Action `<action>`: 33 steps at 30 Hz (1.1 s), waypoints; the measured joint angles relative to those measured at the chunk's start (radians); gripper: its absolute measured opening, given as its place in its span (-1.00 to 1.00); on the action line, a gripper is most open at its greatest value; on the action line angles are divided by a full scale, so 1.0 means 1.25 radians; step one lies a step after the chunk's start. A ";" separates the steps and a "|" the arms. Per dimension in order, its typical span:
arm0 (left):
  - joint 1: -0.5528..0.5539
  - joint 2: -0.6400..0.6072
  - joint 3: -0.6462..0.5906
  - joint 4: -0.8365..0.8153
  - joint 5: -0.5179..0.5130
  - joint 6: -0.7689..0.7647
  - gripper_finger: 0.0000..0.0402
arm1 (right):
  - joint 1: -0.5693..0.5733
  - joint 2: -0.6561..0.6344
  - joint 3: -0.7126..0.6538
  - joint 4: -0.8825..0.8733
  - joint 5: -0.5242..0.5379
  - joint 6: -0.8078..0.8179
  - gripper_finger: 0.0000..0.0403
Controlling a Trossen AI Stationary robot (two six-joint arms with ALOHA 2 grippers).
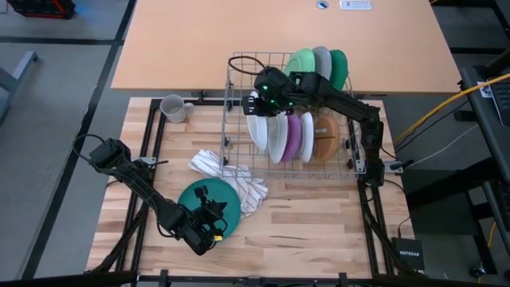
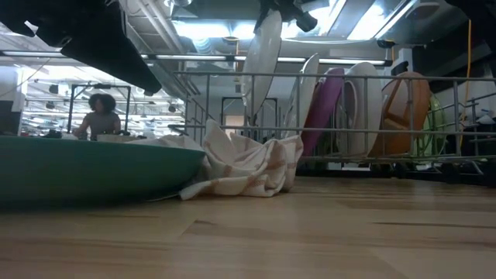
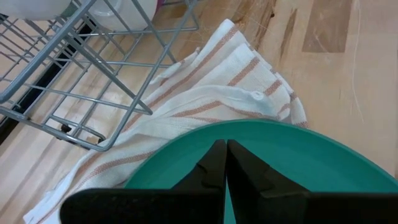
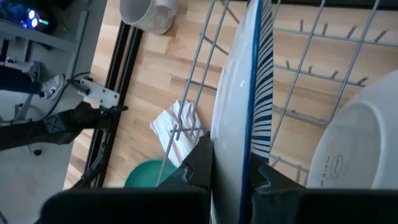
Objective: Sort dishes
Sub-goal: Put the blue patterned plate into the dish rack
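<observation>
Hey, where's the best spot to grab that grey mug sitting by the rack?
Probably the grey mug rim, from straight above: it stands upright, mouth open upward, apart from the wire rack. One finger inside, one outside, on the side away from the handle, which points toward the rack.

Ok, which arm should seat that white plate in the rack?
Right. Its gripper is shut on the white plate, held upright over the rack. The left gripper is shut, down over the teal plate at the table's near edge.

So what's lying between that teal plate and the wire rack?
A striped cloth, crumpled between the teal plate and the rack; the high view shows it best.
</observation>
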 joint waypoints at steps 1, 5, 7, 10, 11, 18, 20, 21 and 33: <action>0.000 0.000 0.000 0.000 0.000 0.000 -0.98 | 0.000 0.000 0.000 0.000 0.007 0.003 -0.89; 0.000 0.000 0.000 0.000 0.000 0.000 -0.98 | 0.006 0.000 0.000 0.006 0.026 0.004 -0.89; 0.000 0.000 0.000 0.000 0.000 0.000 -0.98 | 0.012 0.000 0.000 0.006 0.038 0.004 -0.89; 0.000 0.000 0.000 0.000 0.000 0.000 -0.98 | 0.021 0.000 0.000 0.006 0.057 0.005 -0.89; 0.000 0.000 0.000 0.000 0.000 0.000 -0.98 | 0.024 0.000 0.000 0.006 0.058 0.005 -0.89; 0.000 0.000 0.000 0.000 0.000 0.000 -0.98 | 0.035 0.004 0.000 0.001 0.074 0.001 -0.89; 0.000 0.000 0.000 0.000 0.000 0.000 -0.98 | 0.037 0.012 0.000 -0.001 0.073 0.002 -0.89; 0.000 0.000 0.000 0.000 0.000 0.000 -0.98 | 0.038 0.013 0.000 -0.005 0.074 0.003 -0.89; 0.000 0.000 -0.001 0.000 0.000 0.000 -0.98 | 0.038 0.033 0.001 -0.018 0.049 0.019 -0.88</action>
